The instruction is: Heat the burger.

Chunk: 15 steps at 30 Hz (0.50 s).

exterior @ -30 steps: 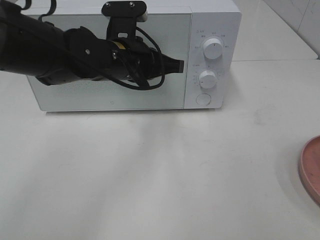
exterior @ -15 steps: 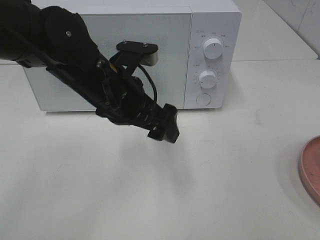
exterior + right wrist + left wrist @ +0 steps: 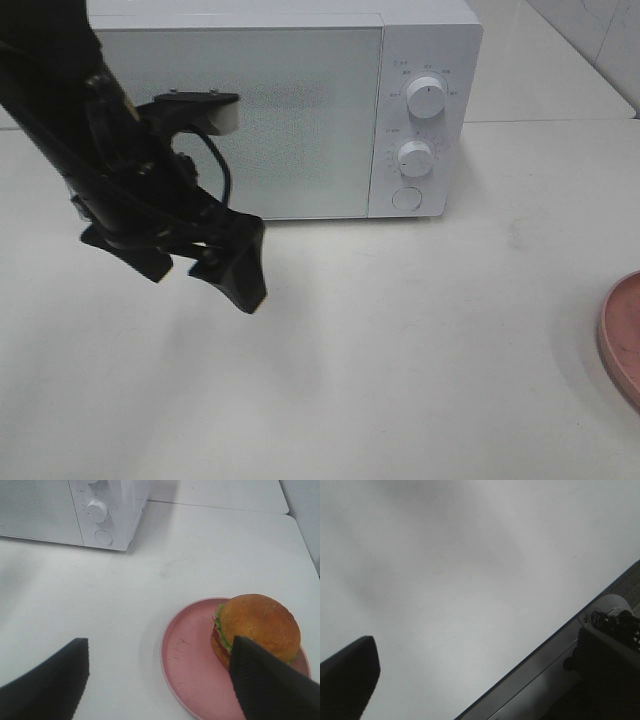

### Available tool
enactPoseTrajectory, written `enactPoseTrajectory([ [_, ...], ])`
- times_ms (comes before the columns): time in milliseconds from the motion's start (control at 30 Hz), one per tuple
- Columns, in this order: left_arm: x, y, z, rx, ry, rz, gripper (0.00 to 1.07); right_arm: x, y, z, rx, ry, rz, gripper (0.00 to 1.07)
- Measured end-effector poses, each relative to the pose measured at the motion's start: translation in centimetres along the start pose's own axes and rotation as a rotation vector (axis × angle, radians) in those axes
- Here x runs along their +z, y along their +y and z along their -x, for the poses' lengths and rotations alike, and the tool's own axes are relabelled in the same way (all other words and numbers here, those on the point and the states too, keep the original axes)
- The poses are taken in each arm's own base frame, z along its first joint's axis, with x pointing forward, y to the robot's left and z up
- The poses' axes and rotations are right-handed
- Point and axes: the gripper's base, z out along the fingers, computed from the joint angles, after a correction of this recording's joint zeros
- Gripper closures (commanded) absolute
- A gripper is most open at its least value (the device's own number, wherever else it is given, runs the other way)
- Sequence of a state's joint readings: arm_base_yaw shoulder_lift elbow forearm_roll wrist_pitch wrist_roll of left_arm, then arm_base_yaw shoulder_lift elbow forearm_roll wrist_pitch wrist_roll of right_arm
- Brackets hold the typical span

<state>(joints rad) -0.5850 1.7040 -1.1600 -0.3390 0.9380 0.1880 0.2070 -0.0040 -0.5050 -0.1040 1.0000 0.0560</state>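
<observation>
We see the burger (image 3: 256,629) resting on the far side of the pink plate (image 3: 186,655), which sits on the white table (image 3: 210,545) well apart from the white microwave (image 3: 300,110); the microwave's door is closed and its two knobs (image 3: 427,98) sit on the panel at the right. In the right wrist view the right gripper (image 3: 160,680) hangs above the table with its two black fingers (image 3: 45,682) spread wide and nothing between them: one finger lies over bare table on the microwave side, the other overlaps the near edge of the burger and plate, though we cannot tell whether it touches either. The burger lies off to that finger's side, not in the gap between the two. From the high camera only a sliver of the plate's rim (image 3: 620,335) shows at the right edge, and the burger itself is out of that view. The left gripper (image 3: 200,255) hovers over the table in front of the microwave's left part, well away from the burger, its fingers splayed apart and holding nothing; the left wrist view shows one dark fingertip (image 3: 347,680) over blank white surface
</observation>
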Motion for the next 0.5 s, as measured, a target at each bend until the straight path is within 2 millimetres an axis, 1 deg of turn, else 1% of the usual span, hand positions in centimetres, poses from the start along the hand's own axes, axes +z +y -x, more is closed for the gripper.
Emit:
enactPoseTrajectory([
  [33, -1.2, 1.6, -0.3, -0.046, -0.002, 0.014, 0.06, 0.0, 0.0, 0.0, 0.000, 0.000, 0.000, 0.32],
  [67, -1.2, 1.6, -0.3, -0.046, -0.002, 0.014, 0.06, 0.0, 0.0, 0.0, 0.000, 0.000, 0.000, 0.32],
  [100, -1.7, 2.5, -0.4, -0.069, -0.007, 0.020, 0.06, 0.0, 0.0, 0.0, 0.000, 0.000, 0.000, 0.32],
  [133, -3.0, 3.8, -0.8, -0.107, -0.016, 0.033, 0.06, 0.0, 0.0, 0.0, 0.000, 0.000, 0.000, 0.32],
  [167, -3.0, 3.8, -0.8, -0.107, -0.016, 0.033, 0.06, 0.0, 0.0, 0.0, 0.000, 0.000, 0.000, 0.32],
  [200, -4.4, 5.3, -1.5, -0.153, -0.028, 0.048, 0.06, 0.0, 0.0, 0.0, 0.000, 0.000, 0.000, 0.32],
  [233, -4.4, 5.3, -1.5, -0.153, -0.028, 0.048, 0.06, 0.0, 0.0, 0.0, 0.000, 0.000, 0.000, 0.32],
  [267, -5.0, 5.8, -2.0, -0.170, -0.032, 0.054, 0.06, 0.0, 0.0, 0.0, 0.000, 0.000, 0.000, 0.32],
  [300, -6.2, 7.0, -3.2, -0.215, -0.038, 0.070, 0.06, 0.0, 0.0, 0.0, 0.000, 0.000, 0.000, 0.32],
  [333, -6.2, 7.0, -3.2, -0.215, -0.038, 0.070, 0.06, 0.0, 0.0, 0.0, 0.000, 0.000, 0.000, 0.32],
  [367, -6.8, 7.5, -3.9, -0.235, -0.041, 0.080, 0.06, 0.0, 0.0, 0.0, 0.000, 0.000, 0.000, 0.32],
  [400, -6.8, 7.5, -3.9, -0.235, -0.041, 0.080, 0.06, 0.0, 0.0, 0.0, 0.000, 0.000, 0.000, 0.32],
  [467, -8.9, 9.2, -7.3, -0.326, -0.076, 0.124, 0.06, 0.0, 0.0, 0.0, 0.000, 0.000, 0.000, 0.32],
  [500, -8.9, 9.2, -7.3, -0.326, -0.076, 0.124, 0.06, 0.0, 0.0, 0.0, 0.000, 0.000, 0.000, 0.32],
])
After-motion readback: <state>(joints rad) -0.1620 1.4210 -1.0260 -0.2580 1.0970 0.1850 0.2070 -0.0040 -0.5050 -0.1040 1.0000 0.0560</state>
